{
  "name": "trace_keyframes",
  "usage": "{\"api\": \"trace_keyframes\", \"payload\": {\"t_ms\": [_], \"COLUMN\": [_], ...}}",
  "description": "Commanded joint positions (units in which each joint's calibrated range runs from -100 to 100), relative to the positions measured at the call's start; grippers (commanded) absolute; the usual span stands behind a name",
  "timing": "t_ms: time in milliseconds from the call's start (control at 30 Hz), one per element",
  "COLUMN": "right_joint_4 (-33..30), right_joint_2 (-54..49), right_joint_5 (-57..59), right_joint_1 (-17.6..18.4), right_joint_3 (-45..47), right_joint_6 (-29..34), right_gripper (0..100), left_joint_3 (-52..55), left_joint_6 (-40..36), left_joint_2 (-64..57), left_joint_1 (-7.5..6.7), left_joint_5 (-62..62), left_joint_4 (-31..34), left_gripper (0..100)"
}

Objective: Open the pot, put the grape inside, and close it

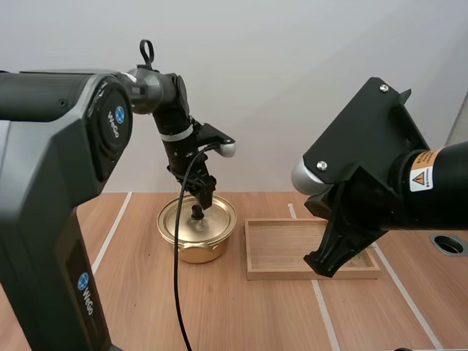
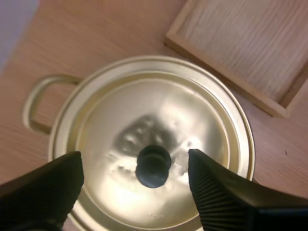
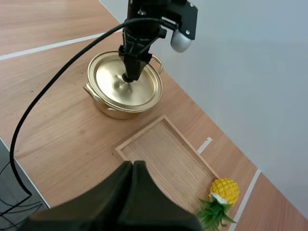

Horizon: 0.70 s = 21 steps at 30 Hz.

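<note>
I have just let go of the lid: the round brass-coloured metal pot point(image 1: 199, 248) sits on the wooden bench point(image 1: 241, 314) with its golden lid point(image 2: 159, 106) on. My left pincer point(image 2: 134, 159) hangs wide open astride the lid's black knob point(image 2: 153, 166), gripping nothing; the left wrist view makes plain the gaps either side, which the high view leaves uncertain. Rightward lies the shallow wooden tray point(image 1: 281, 248), with my right pincer point(image 3: 134, 166) near it, closed and empty. The right wrist view adds a yellow toy pineapple point(image 3: 224, 190) in the tray
</note>
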Motion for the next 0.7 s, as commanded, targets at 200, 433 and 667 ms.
{"api": "trace_keyframes", "payload": {"t_ms": [200, 433, 667], "right_joint_4": [0.25, 0.25, 0.25], "right_joint_2": [-0.58, -0.58, -0.58], "right_joint_5": [0.00, 0.00, 0.00], "right_joint_1": [-0.25, -0.25, -0.25], "right_joint_3": [0.13, 0.13, 0.13], "right_joint_6": [-0.11, -0.11, -0.11], "right_gripper": [0, 0, 0], "left_joint_3": [-7.20, -12.26, -18.74], "left_joint_6": [-2.98, -3.92, -6.78], "left_joint_2": [-13.51, -25.54, -34.13], "left_joint_1": [-0.18, -0.18, -0.18], "left_joint_5": [0.14, 0.14, 0.14], "left_joint_4": [2.92, 3.50, 3.50], "left_gripper": [100, 100, 100]}}
